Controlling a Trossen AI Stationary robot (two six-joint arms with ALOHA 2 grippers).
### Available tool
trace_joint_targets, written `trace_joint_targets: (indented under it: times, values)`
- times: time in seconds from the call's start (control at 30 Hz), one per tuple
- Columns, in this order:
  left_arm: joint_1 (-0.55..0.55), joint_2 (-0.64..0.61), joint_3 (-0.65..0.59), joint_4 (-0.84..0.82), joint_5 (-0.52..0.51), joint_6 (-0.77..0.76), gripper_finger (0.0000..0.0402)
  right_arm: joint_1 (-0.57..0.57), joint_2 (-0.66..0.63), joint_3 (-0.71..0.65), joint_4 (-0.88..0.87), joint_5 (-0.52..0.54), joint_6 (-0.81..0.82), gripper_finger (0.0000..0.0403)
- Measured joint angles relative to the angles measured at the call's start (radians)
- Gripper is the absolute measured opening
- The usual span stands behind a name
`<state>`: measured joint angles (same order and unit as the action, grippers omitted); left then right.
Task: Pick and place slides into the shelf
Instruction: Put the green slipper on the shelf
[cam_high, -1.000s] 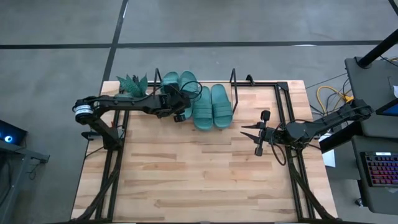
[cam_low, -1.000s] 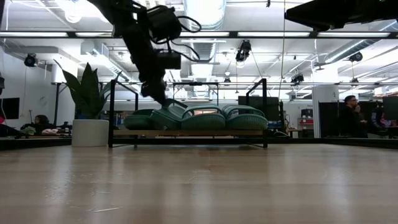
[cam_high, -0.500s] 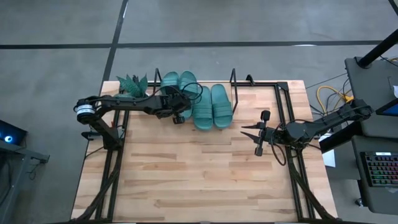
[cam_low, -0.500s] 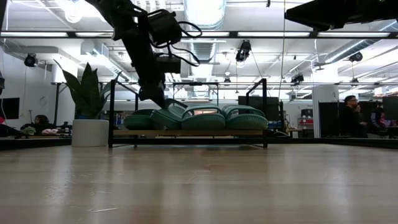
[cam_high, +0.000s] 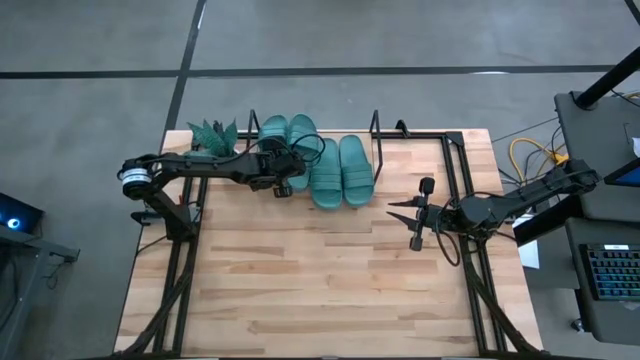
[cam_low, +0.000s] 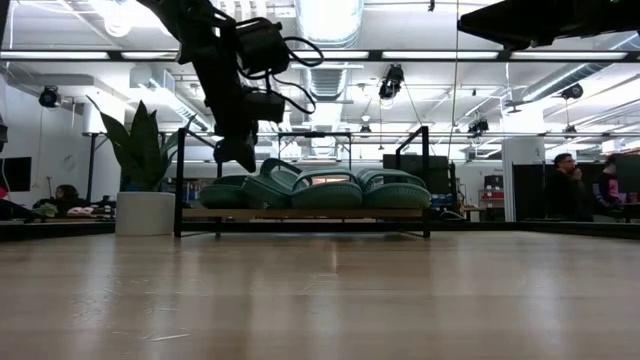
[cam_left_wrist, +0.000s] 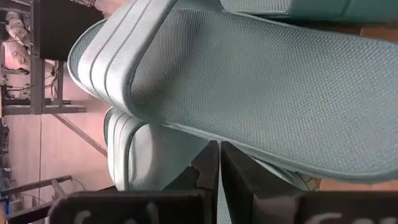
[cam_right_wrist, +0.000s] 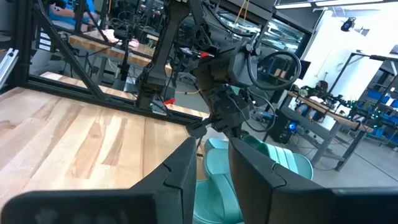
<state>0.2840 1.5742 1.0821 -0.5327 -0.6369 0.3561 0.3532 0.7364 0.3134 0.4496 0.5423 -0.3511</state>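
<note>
Four slides (cam_high: 322, 160) sit on the shelf (cam_low: 300, 212), one tilted against its neighbour. Left claw (cam_high: 284, 185) is pressed together, empty, right beside it, so a careless swing could knock it off; right claw (cam_high: 392, 208) waits part-spread over the worktop (cam_high: 320, 280)

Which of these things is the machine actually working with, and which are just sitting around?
Part of the job:
- four teal slides
- shelf that holds them
- left tool, shut, beside the slides
- right tool, waiting off to the right

Just sitting around:
- potted plant at the shelf's end
- wooden tabletop
</note>
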Motion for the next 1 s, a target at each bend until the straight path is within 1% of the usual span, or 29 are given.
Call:
trace_joint_targets:
  times: [0.23,0.3,0.4,0.73,1.0]
  values:
    - [0.000,0.008,0.000,-0.001,0.004,-0.006,0.0000,0.000,0.000,0.000,0.000,0.000,0.000,0.0075]
    - [0.000,0.012,-0.001,-0.001,0.025,-0.008,0.0000,0.000,0.000,0.000,0.000,0.000,0.000,0.0075]
    - [0.000,0.018,-0.003,-0.001,0.045,-0.010,0.0000,0.000,0.000,0.000,0.000,0.000,0.000,0.0078]
    - [0.002,0.043,-0.003,0.001,0.051,-0.010,0.0000,0.000,0.000,0.000,0.000,0.000,0.000,0.0086]
    - [0.004,0.045,-0.005,0.000,0.081,-0.010,0.0000,0.000,0.000,0.000,0.000,0.000,0.000,0.0077]
